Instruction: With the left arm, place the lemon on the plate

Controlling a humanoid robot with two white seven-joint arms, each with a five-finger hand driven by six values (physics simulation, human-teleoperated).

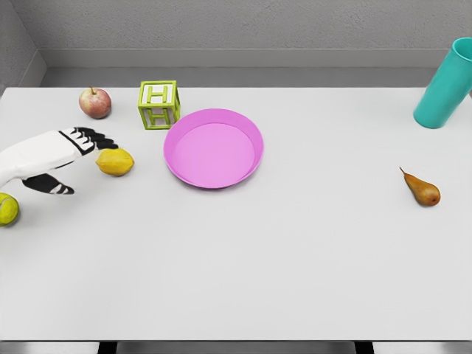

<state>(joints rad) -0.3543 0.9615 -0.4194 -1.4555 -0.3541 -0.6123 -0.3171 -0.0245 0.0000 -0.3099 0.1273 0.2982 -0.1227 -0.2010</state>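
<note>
- Left hand (74,158) reaches in from the left edge, its dark fingers spread above and its thumb low; it holds nothing, and its fingertips sit just beside the lemon (115,161).
- Lemon rests on the white table (295,280), a little left of the pink plate (213,147) and clearly apart from it — not yet on it.
- Risk, as I judge it: the lemon is a smooth oval with a nubbed end, so an off-centre close could squirt it out sideways or roll it toward the plate's raised rim.
- Another risk: the green letter block (158,105) stands right by the plate's upper left edge, close to the path — a high, wide carry could knock it.
- A yellow-green ball (7,209) lies by the forearm at the table's left edge; a sweep of the arm might nudge it off.
- Textures: the plate looks glossy and shallow, the table matte and flat, and the hand hard white shell with black jointed fingers.
- Right arm is nowhere in sight.
</note>
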